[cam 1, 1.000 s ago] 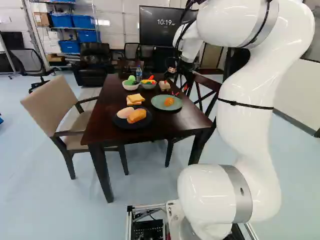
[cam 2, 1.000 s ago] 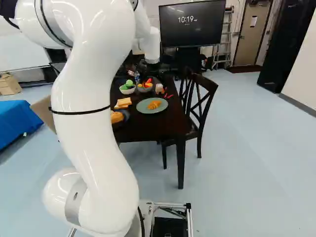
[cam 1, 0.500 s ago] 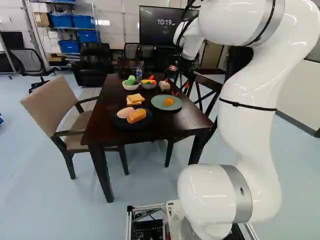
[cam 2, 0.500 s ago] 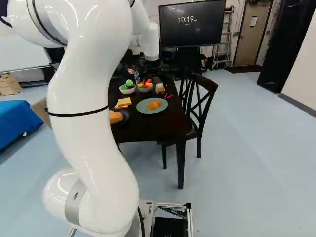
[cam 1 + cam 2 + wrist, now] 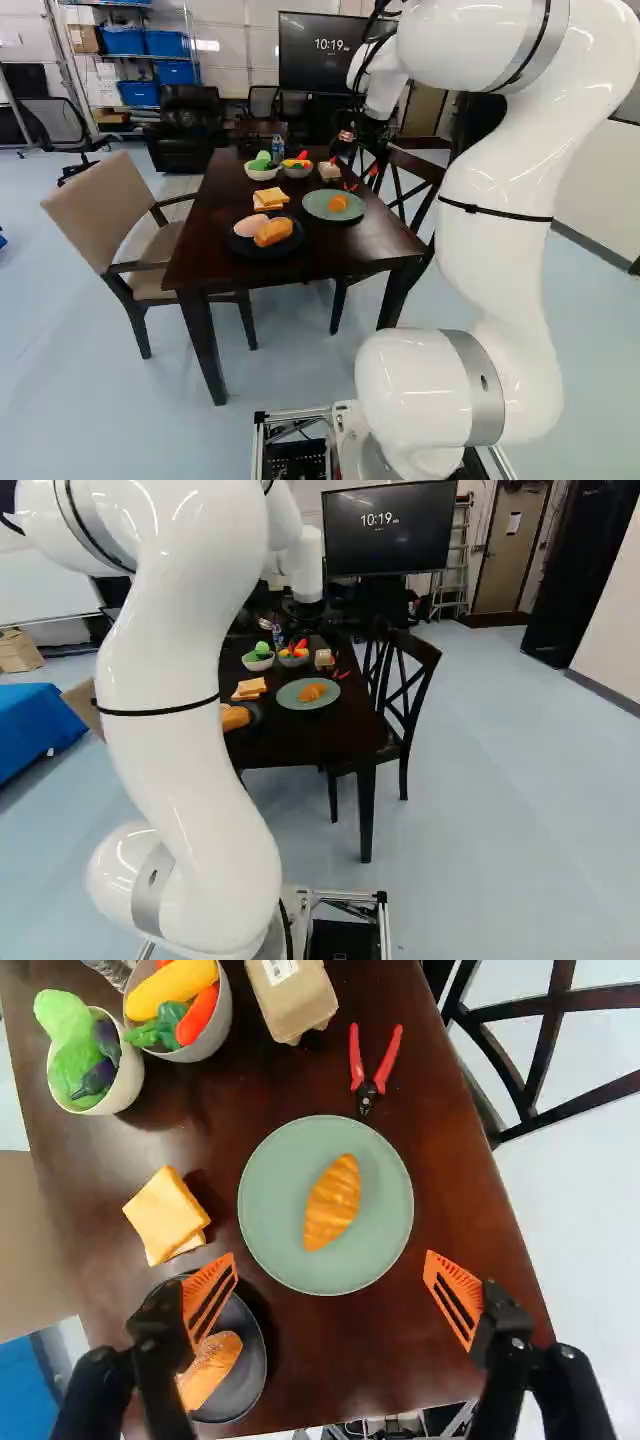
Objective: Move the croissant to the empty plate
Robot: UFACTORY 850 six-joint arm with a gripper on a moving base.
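My gripper (image 5: 360,136) hangs above the far part of the table in the left base view, partly hidden by the wrist. In the wrist view the gripper (image 5: 332,1298) is open, one finger on either side with a wide gap. The orange croissant (image 5: 332,1202) rests on the green plate (image 5: 275,1250), ahead of the fingers and touched by neither. A dark plate (image 5: 253,1385), partly behind one finger, holds a bread roll (image 5: 212,1368); the left base view also shows a pinkish piece (image 5: 250,226) on it. No bare plate is visible.
On the table (image 5: 350,1360) are sliced bread (image 5: 165,1215), two bowls of toy vegetables (image 5: 128,1078) (image 5: 222,1022), a carton (image 5: 292,998), red-handled pliers (image 5: 368,1085) and a bottle (image 5: 277,148). Chairs (image 5: 105,210) (image 5: 405,695) flank it.
My upper arm has shifted slightly right in the left base view and left in the right base view, and the wrist has moved a little with it. The food and plates have stayed put.
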